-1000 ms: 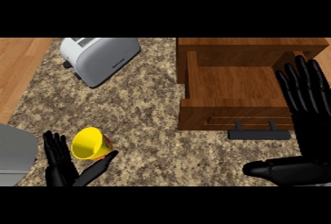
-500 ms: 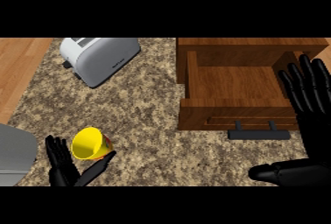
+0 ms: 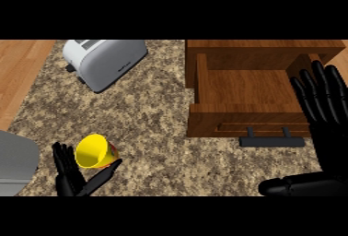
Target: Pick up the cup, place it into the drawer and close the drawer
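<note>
While your spread left hand (image 3: 76, 177) partly hides the yellow cup (image 3: 94, 150), your open right hand (image 3: 323, 103) covers the drawer (image 3: 245, 99)'s right side.

Speckled brown-and-tan granite counter (image 3: 156, 120) filling most of the frame, seen from steeply above. Strip of warm orange-brown wood flooring (image 3: 20, 78) down the left edge, narrowing toward mid-left. Silver toaster (image 3: 105, 60) lying at an angle at upper left on the stone, and part of a plain grey appliance (image 3: 15, 161) cut off by the lower left edge; even, soft light throughout, with only faint shadows beside the things on the stone.
</note>
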